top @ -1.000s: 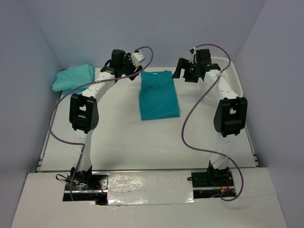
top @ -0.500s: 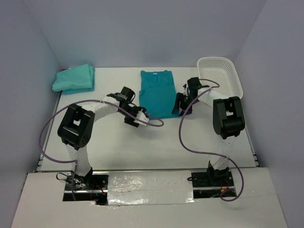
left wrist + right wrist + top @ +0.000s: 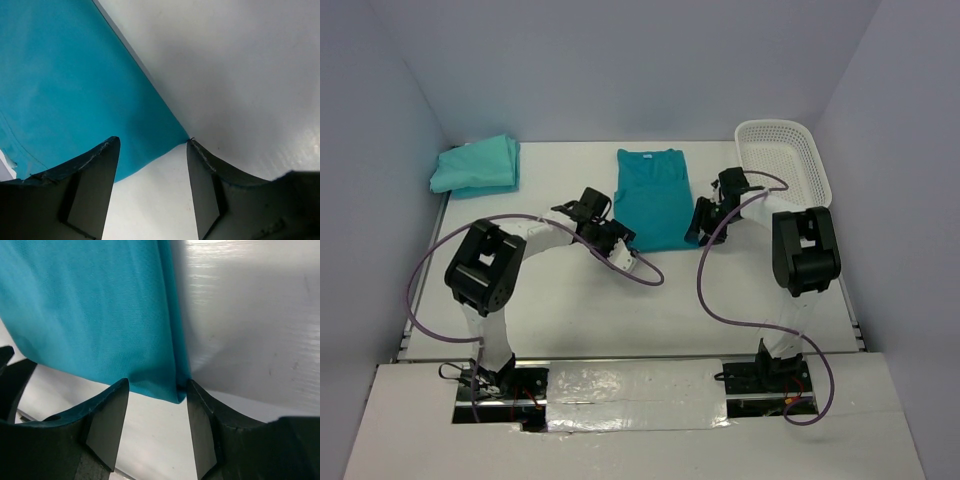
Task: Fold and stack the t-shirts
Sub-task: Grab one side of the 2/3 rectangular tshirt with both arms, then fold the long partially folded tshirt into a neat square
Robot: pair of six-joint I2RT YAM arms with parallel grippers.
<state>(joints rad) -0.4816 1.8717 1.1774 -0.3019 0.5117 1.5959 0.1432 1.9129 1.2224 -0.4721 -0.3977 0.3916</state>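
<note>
While the teal t-shirt [image 3: 650, 200] lies flat at upper centre of the overhead frame, my left pincer [image 3: 152, 150] and right pincer [image 3: 157, 390] each stand half open astride a lower corner, gripping nothing.

Bare table [image 3: 670, 300] nearside, basket [image 3: 810, 150] (white) flanks shirt [image 3: 653, 198]

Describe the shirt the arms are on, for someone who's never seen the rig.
On the white table, look mid-back, between the basket at right and the paler green folded pile at far left. The teal t-shirt there lies flat, collar away from the arms; it is the bluer one, with the left gripper and right gripper at its near corners.
</note>
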